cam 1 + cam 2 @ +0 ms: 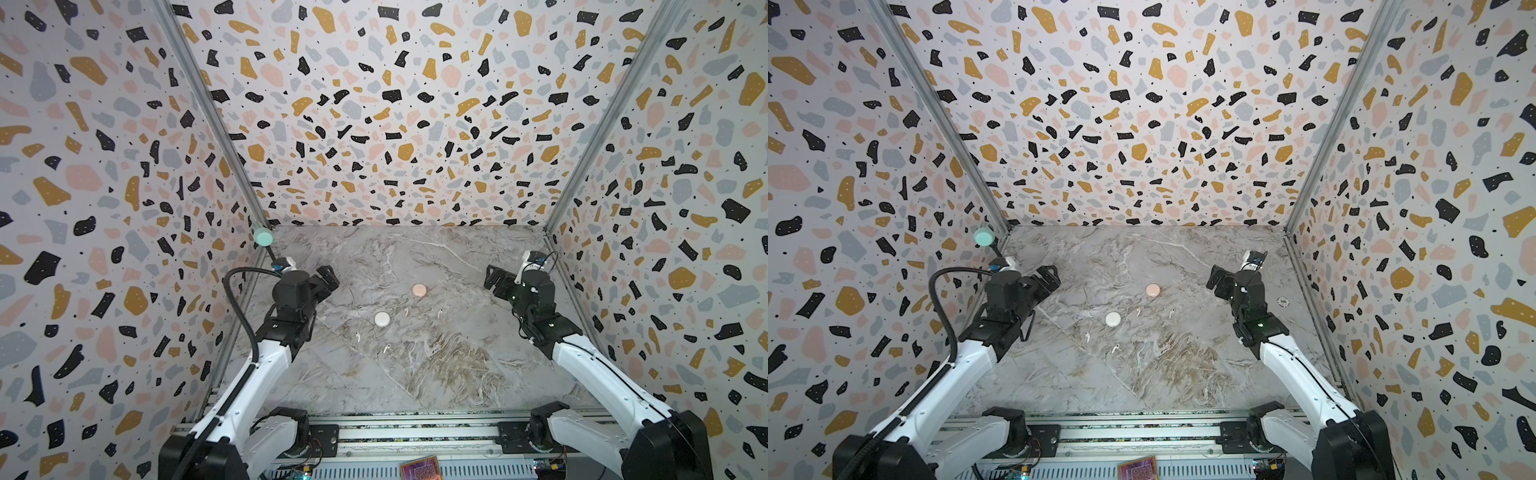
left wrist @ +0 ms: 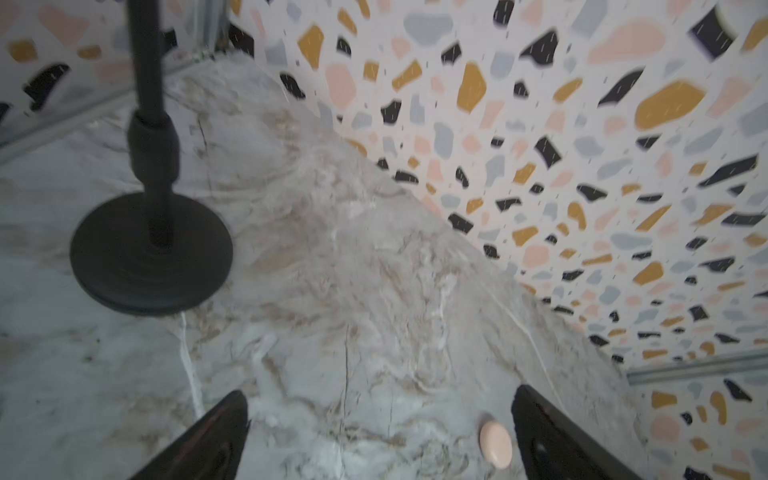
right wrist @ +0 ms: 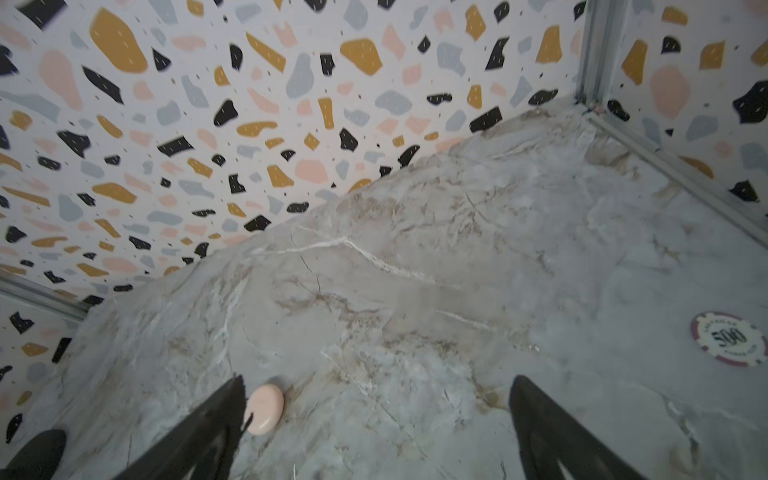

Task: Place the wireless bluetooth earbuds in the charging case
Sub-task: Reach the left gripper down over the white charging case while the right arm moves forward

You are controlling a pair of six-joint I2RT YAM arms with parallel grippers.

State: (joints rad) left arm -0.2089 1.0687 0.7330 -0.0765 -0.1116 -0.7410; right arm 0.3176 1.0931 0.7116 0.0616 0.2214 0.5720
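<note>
Rail (image 1: pixel 415 434) nearest | nearer white earbud (image 1: pixel 385 348) flat | long axis diagonal

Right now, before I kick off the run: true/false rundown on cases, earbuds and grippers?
1. The pink case lies farther back on the table than the white case. True.
2. The left gripper holds an earbud. False: it is open and empty.
3. Four earbuds lie loose on the table, outside both cases. True.
4. The poker chip touches the white case. False: it lies apart, near the right wall.
5. The right gripper is shut. False: it is open, holding nothing.
</note>
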